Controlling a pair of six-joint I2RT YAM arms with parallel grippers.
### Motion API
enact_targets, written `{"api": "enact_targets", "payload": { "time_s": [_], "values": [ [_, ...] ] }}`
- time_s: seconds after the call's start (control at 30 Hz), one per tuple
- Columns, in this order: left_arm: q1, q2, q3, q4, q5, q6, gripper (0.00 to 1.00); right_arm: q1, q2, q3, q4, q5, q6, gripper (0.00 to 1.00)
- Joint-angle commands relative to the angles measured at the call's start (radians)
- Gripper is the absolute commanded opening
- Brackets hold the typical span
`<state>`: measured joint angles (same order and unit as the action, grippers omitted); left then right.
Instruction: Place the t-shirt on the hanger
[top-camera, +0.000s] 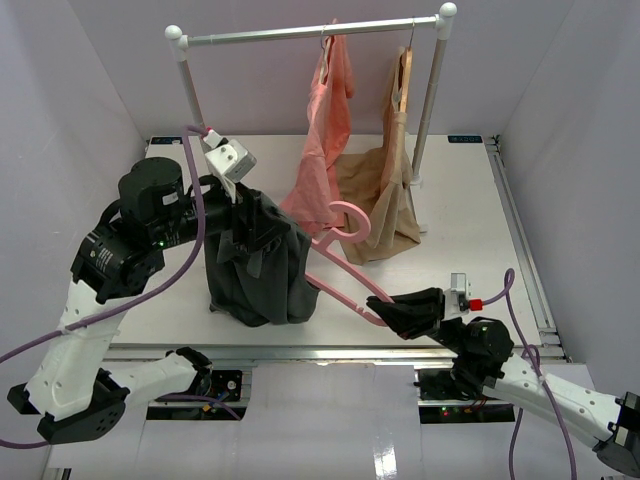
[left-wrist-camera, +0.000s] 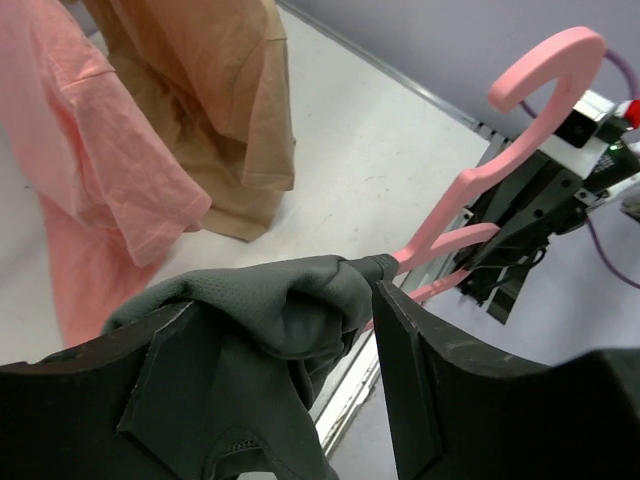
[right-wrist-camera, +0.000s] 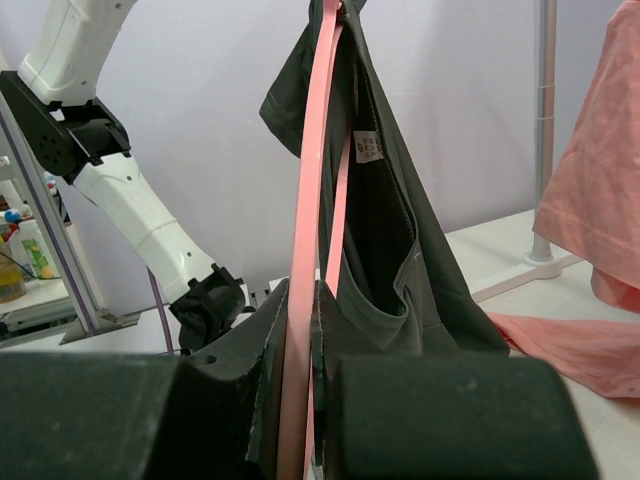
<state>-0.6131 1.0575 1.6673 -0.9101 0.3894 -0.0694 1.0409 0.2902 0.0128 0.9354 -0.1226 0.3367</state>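
From where I stand, the left end effector (top-camera: 242, 203) is raised over the left part of the tabletop (top-camera: 460, 220). Its jaws are set fairly wide, with a bunched fold of the t-shirt (top-camera: 258, 270) lying loose between them. In the left wrist view the dark fabric bulges between the two fingers (left-wrist-camera: 400, 350). The rest of the t-shirt hangs straight down in loose folds toward the tabletop, though I cannot tell whether its lower edge touches it. Just right of that, the pink hanger (right-wrist-camera: 308, 230) slants across. One arm runs up into the gathered fabric at the left end effector and vanishes under it. Its curved hook stands free in the air near the hanging clothes. Behind it a salmon-pink garment (top-camera: 325, 140) hangs from the rail (top-camera: 290, 32). Beside it on the right, a tan garment (top-camera: 385, 195) hangs on a wooden hanger (top-camera: 404, 78). Both droop to the tabletop, and the salmon-pink one comes close to the t-shirt's upper right edge. Further right and nearer to me, the right end effector (top-camera: 386, 311) sits low over the front edge. Its jaws are pinched narrow on the hanger's lower arm, the thin pink strip pressed between the two dark fingers (right-wrist-camera: 262, 340).
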Motion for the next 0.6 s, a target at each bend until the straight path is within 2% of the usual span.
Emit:
{"api": "enact_targets", "payload": {
  "time_s": [0.0, 0.1, 0.27, 0.5, 0.57],
  "values": [
    [-0.017, 0.088, 0.094, -0.147, -0.04, 0.126, 0.76, 0.002, -0.079, -0.185, 0.194, 0.032, -0.021, 0.08],
    [-0.024, 0.111, 0.155, -0.138, 0.069, 0.137, 0.8, 0.002, -0.107, -0.205, 0.185, 0.038, -0.011, 0.08],
    [-0.024, 0.075, 0.153, -0.047, 0.037, 0.128, 0.8, 0.002, -0.185, -0.206, 0.116, 0.044, -0.013, 0.08],
    [-0.024, 0.019, 0.124, -0.046, 0.097, 0.209, 0.8, 0.002, -0.239, -0.221, 0.103, 0.076, -0.013, 0.08],
    [-0.024, -0.017, 0.075, -0.058, 0.051, 0.204, 0.8, 0.002, -0.266, -0.234, 0.102, 0.096, -0.011, 0.08]
  ]
}}
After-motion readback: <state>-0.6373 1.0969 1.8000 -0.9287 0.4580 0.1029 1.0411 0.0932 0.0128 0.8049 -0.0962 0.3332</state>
